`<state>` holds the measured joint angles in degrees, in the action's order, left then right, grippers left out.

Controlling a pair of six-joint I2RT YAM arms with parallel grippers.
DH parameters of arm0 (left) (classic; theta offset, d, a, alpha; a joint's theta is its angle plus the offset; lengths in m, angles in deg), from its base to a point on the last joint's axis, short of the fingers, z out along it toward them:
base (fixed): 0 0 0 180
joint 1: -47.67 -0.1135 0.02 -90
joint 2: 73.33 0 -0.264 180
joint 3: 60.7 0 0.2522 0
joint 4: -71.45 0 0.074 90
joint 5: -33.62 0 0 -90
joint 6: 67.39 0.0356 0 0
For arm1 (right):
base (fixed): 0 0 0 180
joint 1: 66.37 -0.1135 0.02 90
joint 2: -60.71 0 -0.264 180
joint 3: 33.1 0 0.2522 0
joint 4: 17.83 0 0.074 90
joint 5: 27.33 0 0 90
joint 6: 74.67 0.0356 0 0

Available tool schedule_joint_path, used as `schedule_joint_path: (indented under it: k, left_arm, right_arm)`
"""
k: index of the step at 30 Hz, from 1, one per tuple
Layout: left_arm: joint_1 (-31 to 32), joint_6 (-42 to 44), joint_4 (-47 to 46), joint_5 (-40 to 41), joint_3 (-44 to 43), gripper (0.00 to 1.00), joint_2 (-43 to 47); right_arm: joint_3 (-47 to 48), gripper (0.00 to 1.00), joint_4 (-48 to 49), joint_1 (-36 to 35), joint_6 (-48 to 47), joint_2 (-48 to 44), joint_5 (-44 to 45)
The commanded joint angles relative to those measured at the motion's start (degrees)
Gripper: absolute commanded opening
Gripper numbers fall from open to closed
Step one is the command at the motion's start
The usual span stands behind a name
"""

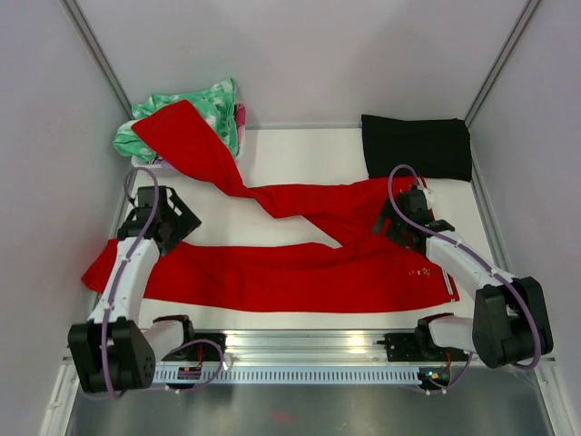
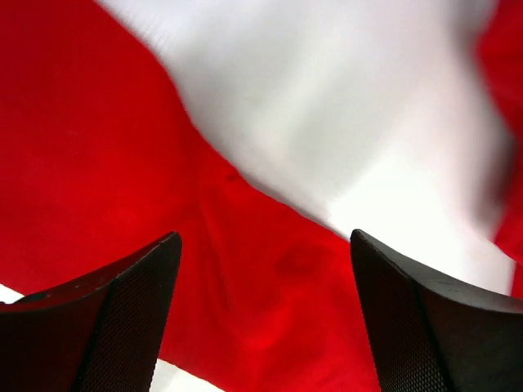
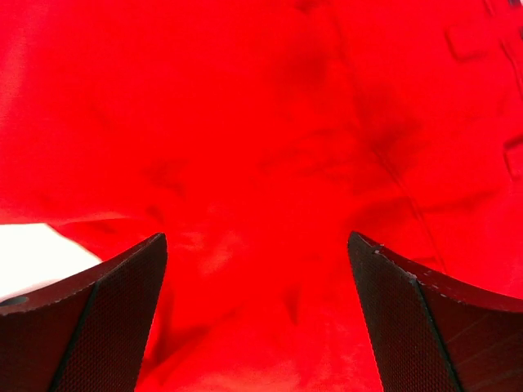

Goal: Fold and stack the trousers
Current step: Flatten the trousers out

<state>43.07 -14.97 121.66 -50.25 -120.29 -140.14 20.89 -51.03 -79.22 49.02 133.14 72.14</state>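
The red trousers (image 1: 300, 268) lie spread across the white table. One leg runs along the front to the left edge; the other twists up to the back left and ends on the green-and-white garment. The waistband with white striped trim is at the right. My left gripper (image 1: 168, 222) is open above the front leg's upper edge; in the left wrist view red cloth (image 2: 245, 269) lies between the open fingers (image 2: 114, 327). My right gripper (image 1: 392, 222) is open over the hip area; the right wrist view shows only red cloth (image 3: 261, 245) between its fingers (image 3: 425, 327).
A green-and-white mottled garment (image 1: 213, 109) sits at the back left corner. A black folded cloth (image 1: 418, 147) lies at the back right. Grey walls close in the table on three sides. A metal rail (image 1: 309, 350) runs along the near edge.
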Motion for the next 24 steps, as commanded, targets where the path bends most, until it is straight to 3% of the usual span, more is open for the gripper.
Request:
schedule_joint_path:
  k: [1,5,12,24]
  left_arm:
    - [0.3,7.08,2.13,-7.33,-5.67,0.89,6.33]
    - [0.56,8.93,1.97,-13.59,-8.32,0.9,7.3]
    - [0.65,9.63,0.38,-17.72,-7.09,0.9,5.73]
    - [0.65,7.27,-4.09,-20.28,-9.37,0.92,3.7]
  right_arm:
    - [-2.08,0.98,-1.56,0.97,5.15,2.1,3.0]
    - [-5.42,0.98,-0.78,2.73,9.54,2.2,3.62]
    - [-12.44,0.98,2.21,14.74,16.31,1.23,1.51]
    - [-11.75,0.98,5.11,31.29,11.92,5.97,4.24]
